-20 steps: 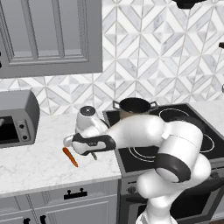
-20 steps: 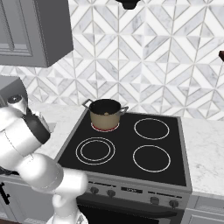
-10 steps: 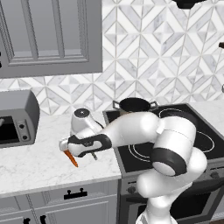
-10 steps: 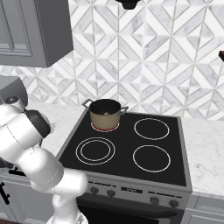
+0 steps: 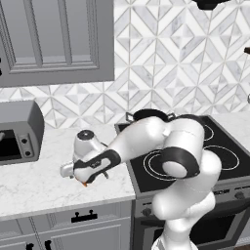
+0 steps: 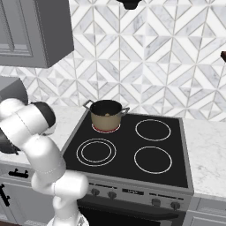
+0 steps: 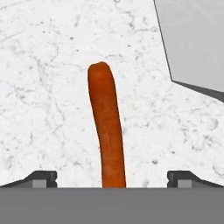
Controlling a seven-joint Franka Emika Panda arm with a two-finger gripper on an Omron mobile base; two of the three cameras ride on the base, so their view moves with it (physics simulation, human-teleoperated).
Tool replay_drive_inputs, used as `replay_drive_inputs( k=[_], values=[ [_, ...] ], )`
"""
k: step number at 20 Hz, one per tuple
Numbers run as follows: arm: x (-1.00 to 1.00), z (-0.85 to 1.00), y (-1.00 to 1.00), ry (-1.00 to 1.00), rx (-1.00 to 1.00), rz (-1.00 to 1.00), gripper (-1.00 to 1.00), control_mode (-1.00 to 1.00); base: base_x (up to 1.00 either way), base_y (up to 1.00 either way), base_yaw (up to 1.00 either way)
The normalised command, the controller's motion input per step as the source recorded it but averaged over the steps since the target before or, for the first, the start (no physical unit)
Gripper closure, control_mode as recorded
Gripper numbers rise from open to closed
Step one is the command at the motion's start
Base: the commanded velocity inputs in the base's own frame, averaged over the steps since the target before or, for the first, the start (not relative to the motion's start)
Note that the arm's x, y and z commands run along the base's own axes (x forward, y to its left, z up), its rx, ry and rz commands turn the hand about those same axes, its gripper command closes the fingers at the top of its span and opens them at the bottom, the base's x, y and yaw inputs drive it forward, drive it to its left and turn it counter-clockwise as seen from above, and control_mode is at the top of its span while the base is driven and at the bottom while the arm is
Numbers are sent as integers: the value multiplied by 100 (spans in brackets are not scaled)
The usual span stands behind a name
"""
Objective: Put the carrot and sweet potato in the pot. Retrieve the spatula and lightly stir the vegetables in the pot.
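The counter (image 5: 34, 180) was white marble, running left of a black stove (image 6: 132, 154) under a grey-and-white patterned backsplash. Your pincer (image 7: 112, 177) hung low over that counter with its two tips spread wide, one at each side of the carrot (image 7: 107, 127) and neither touching it. In the hand view the carrot lay flat on the marble, its near end running between the tips and its rounded far end pointing away. From the left base view you saw just a sliver of orange under the hand (image 5: 90, 168), near the counter's front edge. The pot (image 6: 106, 115) stood well apart on the stove's back left burner, with something small and tan in its dark inside. A grey microwave (image 5: 19, 132) sat at the counter's far left.
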Motion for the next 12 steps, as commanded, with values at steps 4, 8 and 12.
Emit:
replay_drive_inputs(
  k=[4,8,12],
  values=[
    [5,-37,30,0,0,-1,-100,-100,0,0,0],
    [7,-28,19,0,0,-1,-100,-100,0,0,0],
    [3,-27,15,0,0,0,-100,-100,0,0,0]
  ],
)
